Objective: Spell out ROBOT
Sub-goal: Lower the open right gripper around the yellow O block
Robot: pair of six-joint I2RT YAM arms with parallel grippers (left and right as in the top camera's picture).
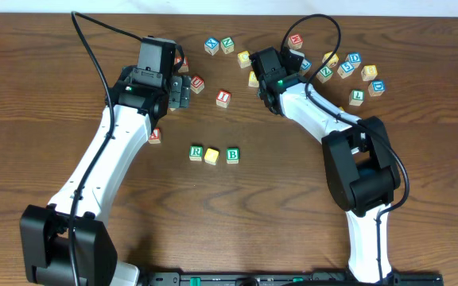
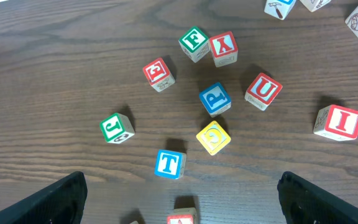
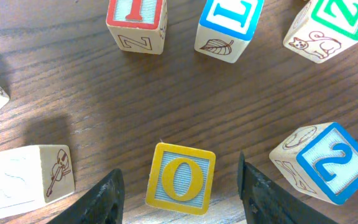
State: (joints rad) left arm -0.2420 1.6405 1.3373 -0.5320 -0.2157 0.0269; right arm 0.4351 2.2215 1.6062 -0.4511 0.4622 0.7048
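Observation:
A row of three blocks lies mid-table: green R (image 1: 196, 152), a yellow block (image 1: 211, 156) and green B (image 1: 232, 155). My right gripper (image 1: 256, 76) is open and straddles a yellow O block (image 3: 180, 178) that rests on the table; the fingers (image 3: 179, 186) stand apart from both its sides. My left gripper (image 1: 183, 91) is open and empty (image 2: 194, 208), above a scatter of blocks. A blue T block (image 2: 169, 164) lies just ahead of its fingers, with a yellow G (image 2: 213, 137) beside it.
Near the left gripper lie blocks P (image 2: 215, 99), U (image 2: 263, 91), I (image 2: 339, 122), E (image 2: 158, 73), F (image 2: 194, 43), Y (image 2: 223, 48), J (image 2: 117, 127) and a red A (image 1: 155, 135). Around the O block lie a blue 2 (image 3: 328, 160), a blue L (image 3: 229, 25) and a green Z (image 3: 328, 22). Several more blocks lie at the back right (image 1: 357, 75).

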